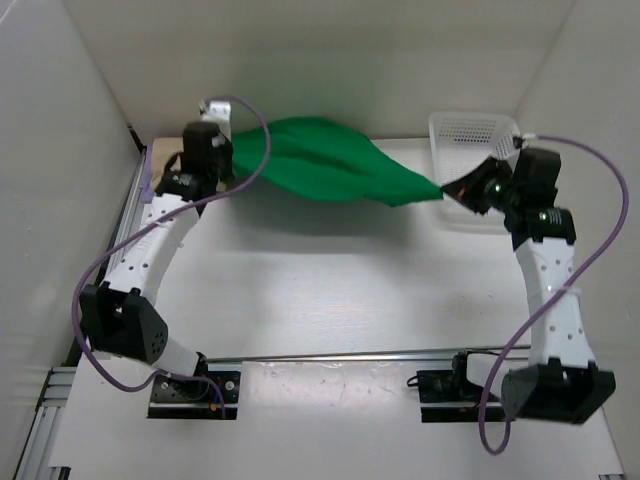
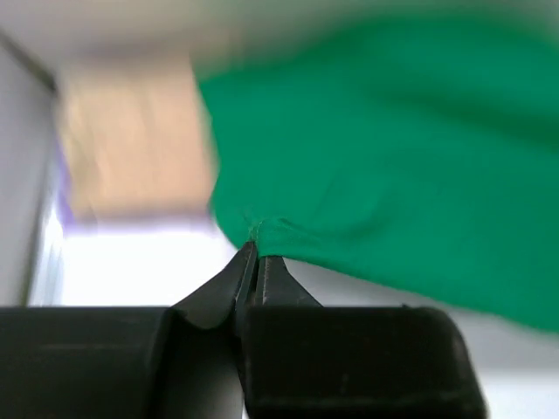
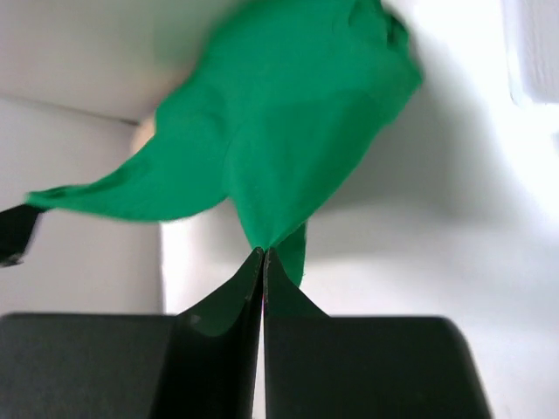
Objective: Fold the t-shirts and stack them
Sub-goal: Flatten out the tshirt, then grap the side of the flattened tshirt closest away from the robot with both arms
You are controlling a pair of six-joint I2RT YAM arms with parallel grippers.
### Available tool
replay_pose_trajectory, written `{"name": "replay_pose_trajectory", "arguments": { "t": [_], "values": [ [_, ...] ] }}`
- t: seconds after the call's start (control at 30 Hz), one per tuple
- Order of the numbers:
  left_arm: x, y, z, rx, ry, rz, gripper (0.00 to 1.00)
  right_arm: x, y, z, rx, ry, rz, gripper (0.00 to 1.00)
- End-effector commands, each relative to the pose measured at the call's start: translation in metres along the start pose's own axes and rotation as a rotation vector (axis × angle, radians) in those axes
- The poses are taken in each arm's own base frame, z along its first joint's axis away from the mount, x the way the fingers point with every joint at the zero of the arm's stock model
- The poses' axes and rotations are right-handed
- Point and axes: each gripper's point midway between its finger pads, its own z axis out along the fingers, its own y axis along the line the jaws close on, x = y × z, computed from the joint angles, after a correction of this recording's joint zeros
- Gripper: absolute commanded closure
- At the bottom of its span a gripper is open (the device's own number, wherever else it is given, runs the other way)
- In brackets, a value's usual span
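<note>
Green shirt (image 1: 330, 160) hangs stretched in the air between the two arms, over the far part of the surface (image 1: 330, 300) and close to the back wall. It is a bright, even green, plain soft cloth. From above it reads as a long leaf shape: broad and billowed toward the left, narrowing to a point at the right. Shallow folds run along its length, and its lower edge sags a little between the two holds. It does not appear to touch the surface.

At its left end the left end effector (image 1: 232, 168) is closed on the cloth. In the left wrist view the fingertips are pinched together with a small puckered bit of edge between them, and the cloth spreads up and to the right from there, blurred.

At the narrow right end the right end effector (image 1: 447, 188) is closed on the cloth in the same way. In the right wrist view the shirt fans upward from the shut tips, with a short flap hanging just beside them. This end sits just in front of a white mesh basket (image 1: 470, 130) in the far right corner.
</note>
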Motion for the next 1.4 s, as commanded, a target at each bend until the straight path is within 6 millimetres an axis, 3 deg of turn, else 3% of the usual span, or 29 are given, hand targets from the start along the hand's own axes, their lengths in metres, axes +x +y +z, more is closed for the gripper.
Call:
{"name": "replay_pose_trajectory", "arguments": {
  "t": [0.0,0.03,0.1,0.13,0.17,0.23,0.27,0.3,0.43,0.47,0.57,0.63,0.77,0.83,0.9,0.93,1.0,1.07,1.2,1.37],
  "values": [
    [0.062,0.001,-0.032,0.026,0.121,0.032,0.9,0.031,-0.004,-0.037,-0.016,-0.023,-0.086,1.0],
    [0.1,0.0,-0.035,0.024,0.195,0.056,0.9,0.056,-0.015,-0.046,-0.006,0.006,-0.078,1.0],
    [0.133,0.008,-0.05,0.002,0.254,0.075,0.9,0.088,-0.035,-0.057,0.041,0.069,-0.07,1.0],
    [0.138,0.011,-0.066,0.0,0.249,0.079,0.9,0.098,-0.039,-0.07,0.049,0.059,-0.072,1.0],
    [0.174,0.014,-0.075,-0.001,0.332,0.102,0.9,0.12,-0.058,-0.07,0.084,0.108,-0.053,1.0],
    [0.196,0.019,-0.095,-0.001,0.364,0.111,0.9,0.149,-0.073,-0.084,0.111,0.145,-0.033,1.0],
    [0.227,0.022,-0.104,-0.001,0.431,0.13,0.9,0.161,-0.082,-0.085,0.124,0.162,-0.022,1.0],
    [0.245,0.021,-0.114,0.015,0.486,0.149,0.9,0.184,-0.101,-0.086,0.156,0.206,0.003,1.0],
    [0.309,0.016,-0.149,0.092,0.671,0.193,0.9,0.225,-0.132,-0.086,0.207,0.28,0.08,1.0],
    [0.325,0.013,-0.157,0.113,0.718,0.209,0.9,0.23,-0.136,-0.086,0.212,0.287,0.084,1.0],
    [0.347,0.01,-0.169,0.154,0.801,0.21,0.9,0.233,-0.149,-0.08,0.255,0.274,0.106,1.0],
    [0.355,0.009,-0.174,0.164,0.837,0.213,0.9,0.23,-0.152,-0.071,0.255,0.274,0.106,1.0],
    [0.348,0.004,-0.164,0.173,0.828,0.207,0.9,0.215,-0.159,-0.05,0.287,0.276,0.085,1.0],
    [0.329,0.001,-0.148,0.166,0.776,0.187,0.9,0.196,-0.156,-0.04,0.283,0.238,0.033,1.0],
    [0.323,0.003,-0.134,0.15,0.783,0.161,0.9,0.187,-0.162,-0.03,0.317,0.253,0.023,1.0],
    [0.306,0.003,-0.124,0.14,0.755,0.146,0.9,0.176,-0.156,-0.025,0.306,0.241,0.004,1.0],
    [0.303,0.001,-0.108,0.144,0.78,0.126,0.9,0.17,-0.162,-0.012,0.328,0.266,-0.011,1.0],
    [0.286,0.001,-0.089,0.14,0.754,0.103,0.9,0.165,-0.161,0.0,0.324,0.296,-0.026,1.0],
    [0.283,0.003,-0.062,0.133,0.783,0.072,0.9,0.162,-0.169,0.017,0.336,0.323,-0.036,1.0],
    [0.288,0.016,-0.036,0.092,0.83,0.04,0.9,0.153,-0.166,0.034,0.328,0.353,-0.049,1.0]
  ]
}}
